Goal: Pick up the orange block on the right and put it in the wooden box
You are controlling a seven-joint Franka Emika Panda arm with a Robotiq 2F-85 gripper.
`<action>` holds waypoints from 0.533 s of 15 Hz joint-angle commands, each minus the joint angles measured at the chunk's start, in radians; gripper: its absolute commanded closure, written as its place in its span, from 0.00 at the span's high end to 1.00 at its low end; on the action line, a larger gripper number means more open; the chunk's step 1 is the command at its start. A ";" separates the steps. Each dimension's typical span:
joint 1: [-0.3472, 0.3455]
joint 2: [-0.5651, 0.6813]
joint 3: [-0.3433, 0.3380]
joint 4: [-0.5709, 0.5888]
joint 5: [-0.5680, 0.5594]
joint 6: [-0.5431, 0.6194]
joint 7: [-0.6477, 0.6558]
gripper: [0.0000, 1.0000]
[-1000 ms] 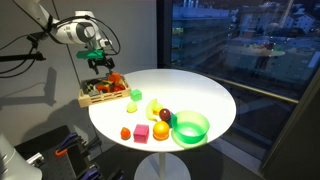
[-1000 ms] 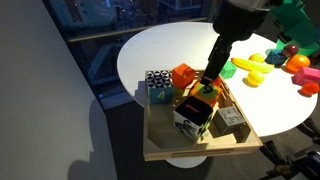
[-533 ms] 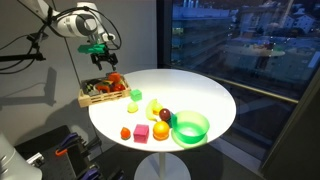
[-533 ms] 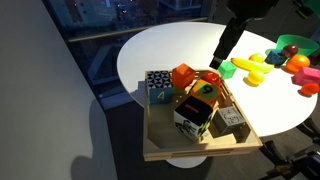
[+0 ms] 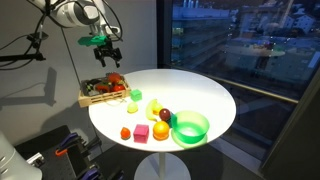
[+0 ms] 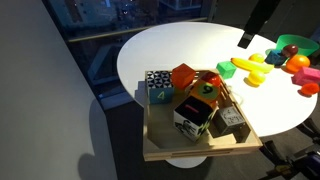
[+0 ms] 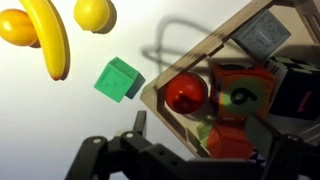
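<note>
The orange block (image 7: 235, 142) lies in the wooden box (image 7: 215, 45), beside a cube marked 6 and a red ball (image 7: 185, 93). It shows as an orange-red piece in both exterior views (image 6: 207, 85) (image 5: 115, 82), on top of the cubes in the box (image 6: 200, 152) (image 5: 90, 100). My gripper (image 5: 103, 42) hangs open and empty well above the box. In the wrist view its dark fingers (image 7: 212, 150) frame the block from above. In an exterior view only its tip (image 6: 246, 38) shows at the top right.
On the round white table (image 5: 200, 95) stand a green bowl (image 5: 190, 127), a pink cube (image 5: 142, 132), an orange ball (image 5: 161, 130), a small orange piece (image 5: 126, 132), a banana (image 7: 50, 40) and a green cube (image 7: 120, 78). The box sits at the table's edge.
My gripper has lifted up and away from the wooden box with nothing in it. The orange block stays in the box.
</note>
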 commanded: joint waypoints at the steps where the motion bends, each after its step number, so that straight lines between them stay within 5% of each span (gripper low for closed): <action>1: -0.020 -0.091 -0.027 -0.033 0.037 -0.079 -0.026 1.00; 8: -0.030 -0.209 -0.099 -0.080 0.160 -0.214 -0.120 1.00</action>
